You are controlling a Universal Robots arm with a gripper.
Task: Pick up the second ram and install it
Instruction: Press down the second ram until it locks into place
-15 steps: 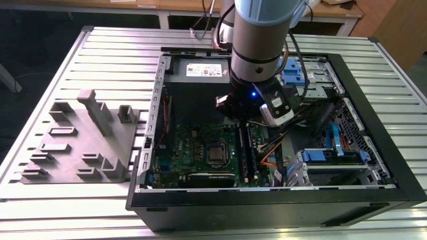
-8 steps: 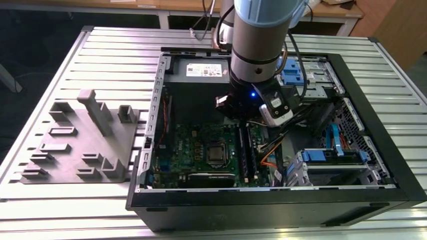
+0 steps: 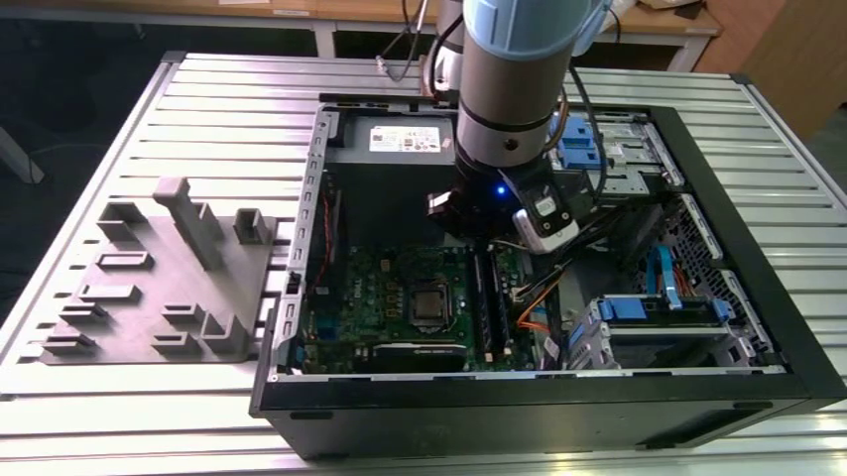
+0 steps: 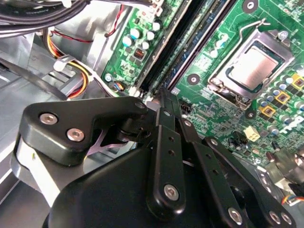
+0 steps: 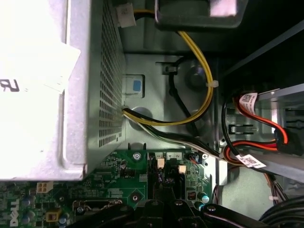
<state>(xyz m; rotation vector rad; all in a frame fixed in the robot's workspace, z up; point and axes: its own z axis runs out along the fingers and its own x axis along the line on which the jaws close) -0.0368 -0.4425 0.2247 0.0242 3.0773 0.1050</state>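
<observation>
Basically, the gripper [image 4: 164, 101] is down inside the open PC case [image 3: 749, 260], low over the motherboard [image 3: 355, 302], at the 12 o'clock end of the memory slots in the exterior view. In the second wrist view its fingers [image 4: 164, 114] are drawn together into one narrow tip with no gap between them. I cannot tell whether anything thin is pinched there.

The second ram [image 4: 202, 35] reads as a dark blue-green strip on edge between the black slot rails [image 4: 164, 52], starting just beyond the fingertip and running straight away from it. Its near end is just beside the tip; contact or a gap, cannot tell. In the exterior view the second ram [image 3: 486, 302] has its long axis from 12 to 6 o'clock, flat faces toward 3 and 9 o'clock, with the arm's wrist [image 3: 510, 203] over its 12 o'clock end.

The CPU socket [image 3: 430, 303] sits near the stick at 9 o'clock. The grey power-supply box [image 3: 397, 139] lies at 11 o'clock from the wrist, against the case wall. Yellow cable [image 5: 204, 76] loops beside that box in the first wrist view. A grey parts fixture [image 3: 159, 288] lies on the slatted table [image 3: 238, 89], well apart at 9 o'clock from the case.
</observation>
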